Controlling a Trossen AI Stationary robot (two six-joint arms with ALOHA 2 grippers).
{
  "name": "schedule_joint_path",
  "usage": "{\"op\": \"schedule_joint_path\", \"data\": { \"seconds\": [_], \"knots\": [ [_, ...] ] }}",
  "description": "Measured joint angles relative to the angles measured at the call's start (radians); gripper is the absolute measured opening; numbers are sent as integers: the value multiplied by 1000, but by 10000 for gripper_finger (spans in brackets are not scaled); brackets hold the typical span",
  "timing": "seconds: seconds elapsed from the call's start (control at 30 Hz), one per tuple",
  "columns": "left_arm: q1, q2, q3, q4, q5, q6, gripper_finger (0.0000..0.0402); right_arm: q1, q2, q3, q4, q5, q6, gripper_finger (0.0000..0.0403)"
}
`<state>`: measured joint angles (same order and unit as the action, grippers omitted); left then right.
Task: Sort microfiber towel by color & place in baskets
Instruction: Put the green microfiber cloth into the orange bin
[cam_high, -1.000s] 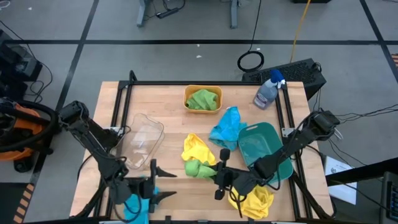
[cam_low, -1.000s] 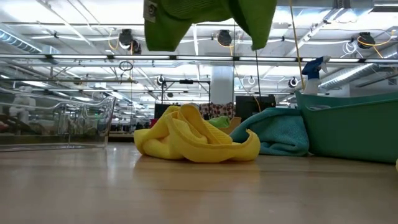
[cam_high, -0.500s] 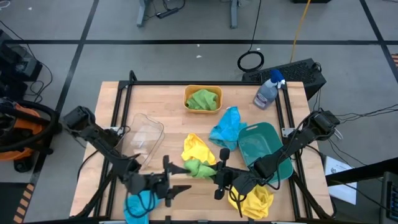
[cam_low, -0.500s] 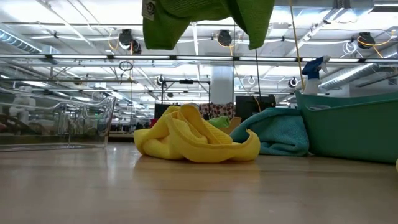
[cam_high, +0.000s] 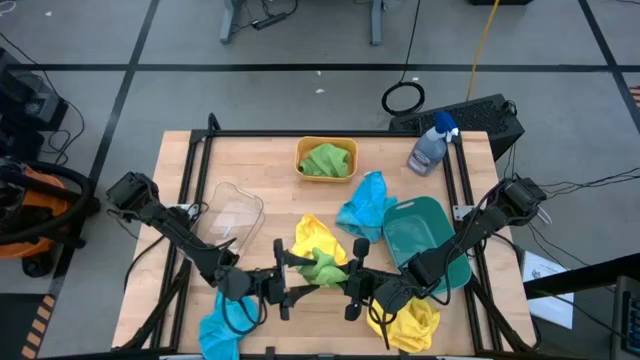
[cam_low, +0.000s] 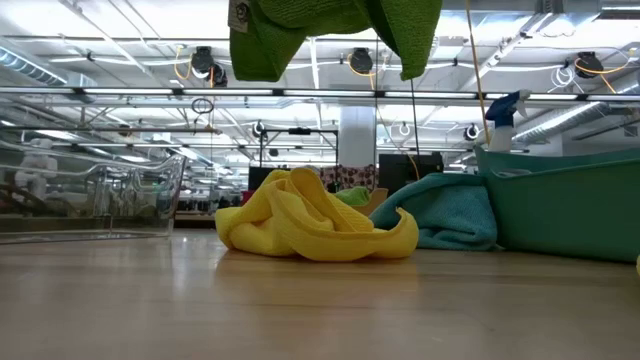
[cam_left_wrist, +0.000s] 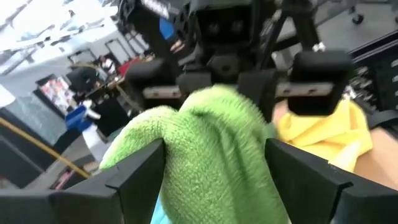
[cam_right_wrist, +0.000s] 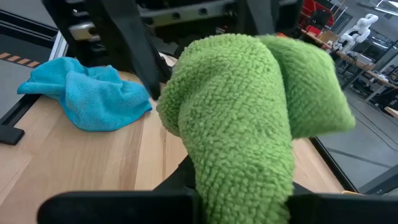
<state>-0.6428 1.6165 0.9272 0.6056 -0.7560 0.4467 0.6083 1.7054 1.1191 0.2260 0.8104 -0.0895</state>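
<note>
My right end effector (cam_high: 350, 283) clenched green towel (cam_high: 322, 268) above tabletop (cam_high: 270, 170); my left end effector (cam_high: 290, 278) spread around it; one green towel (cam_high: 326, 160) sat in orange basket (cam_high: 304, 149); yellow towels (cam_high: 312, 238), blue towels (cam_high: 362, 203) remained unsorted; teal basket (cam_high: 420, 235), clear basket (cam_high: 228, 220) held nothing.

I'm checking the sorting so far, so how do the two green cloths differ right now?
One green cloth lies crumpled inside the orange-yellow basket at the table's far side; the other green cloth hangs above the table near the front, held up by the right end effector, with the open left end effector reaching around it. Both are the same bright green, fuzzy fabric.
</note>
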Motion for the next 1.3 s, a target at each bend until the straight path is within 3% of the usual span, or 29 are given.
{"op": "schedule_joint_path", "data": {
  "seconds": [0.27,0.4,0.5,0.63,0.9,1.13,1.3],
  "knots": [
    [37,0,0,-145,27,-176,283,0,0,0,-1,0,0,36],
    [39,0,-1,-148,61,-178,274,0,0,0,1,-2,0,36],
    [39,0,-1,-148,94,-178,241,0,0,0,2,-6,8,36],
    [43,0,-1,-159,97,-178,167,0,0,0,1,-6,24,47],
    [47,0,-1,-197,101,-171,20,0,0,0,-4,-6,63,127],
    [47,0,-1,-226,102,-176,28,3,0,0,-100,-4,151,218],
    [47,0,-2,-229,90,-180,29,16,0,0,-162,0,178,261]
  ]
}}
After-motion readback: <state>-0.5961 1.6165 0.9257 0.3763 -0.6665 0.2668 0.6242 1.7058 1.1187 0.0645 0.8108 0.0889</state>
